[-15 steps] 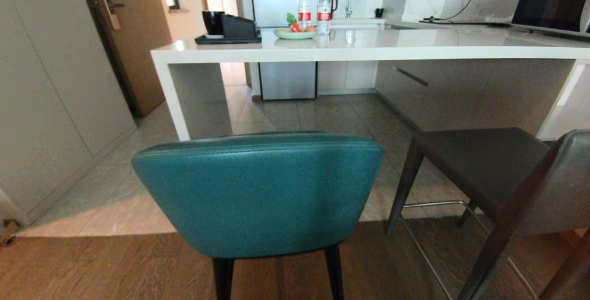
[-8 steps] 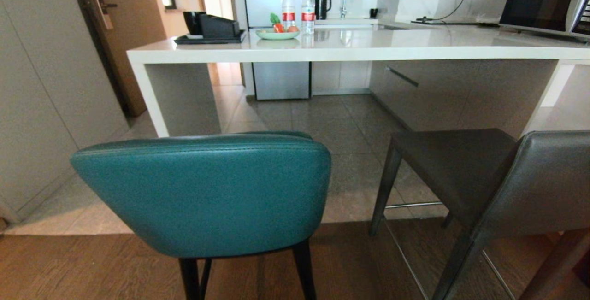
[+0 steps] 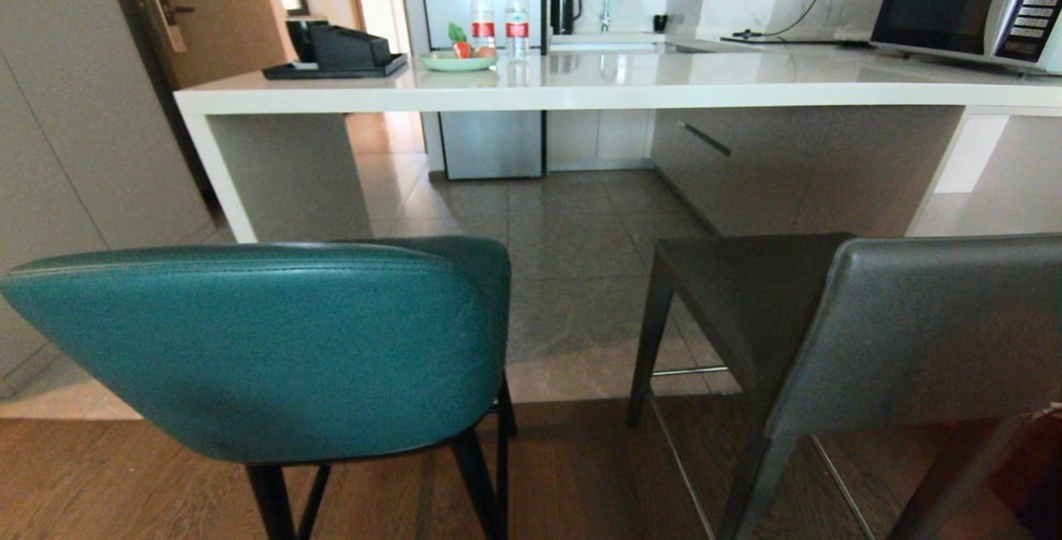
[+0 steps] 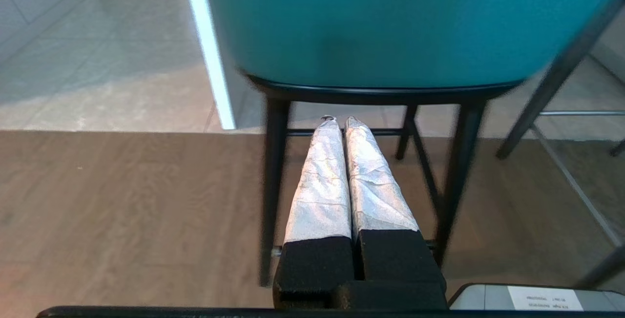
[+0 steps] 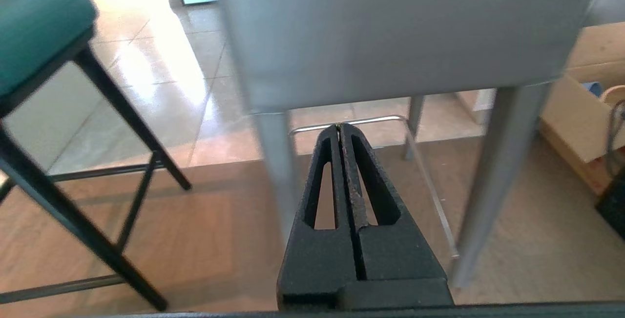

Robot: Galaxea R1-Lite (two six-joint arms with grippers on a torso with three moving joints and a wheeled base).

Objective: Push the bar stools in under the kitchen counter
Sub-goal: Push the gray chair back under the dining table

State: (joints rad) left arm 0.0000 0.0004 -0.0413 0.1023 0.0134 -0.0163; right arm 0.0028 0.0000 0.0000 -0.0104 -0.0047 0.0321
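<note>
Both stools unpushed. Teal stool on the left and dark-grey stool on the right, side by side, backs toward the robot, well short of the kitchen counter. Back legs on the wood floor, bare tile visible between seats and counter. Neither seat under the slab. Judgement: zero stools done, two to go; looks like the approach stage, nothing in contact.

Left gripper: clenched on nothing, foil-wrapped fingers pressed together, low behind the teal stool, below the seat shell, pointing between its black legs. No contact visible.
Right gripper: clenched on nothing, black fingers together, low behind the grey stool's back panel, pointing between its grey legs toward the footrest bar. No contact visible.

View differences:
- Head view: counter top, white end leg, grey panel underneath, gap to close. Also clutter on top: black tray, green plate, two water bottles, microwave. No arms in that view.
- Left wrist view: teal stool's underframe and crossbars, left gripper state.
- Right wrist view: grey stool's legs and footrest, right gripper state, cardboard box on the floor beside the grey stool, away from the teal one — outside the head view, worth watching when pushing.
</note>
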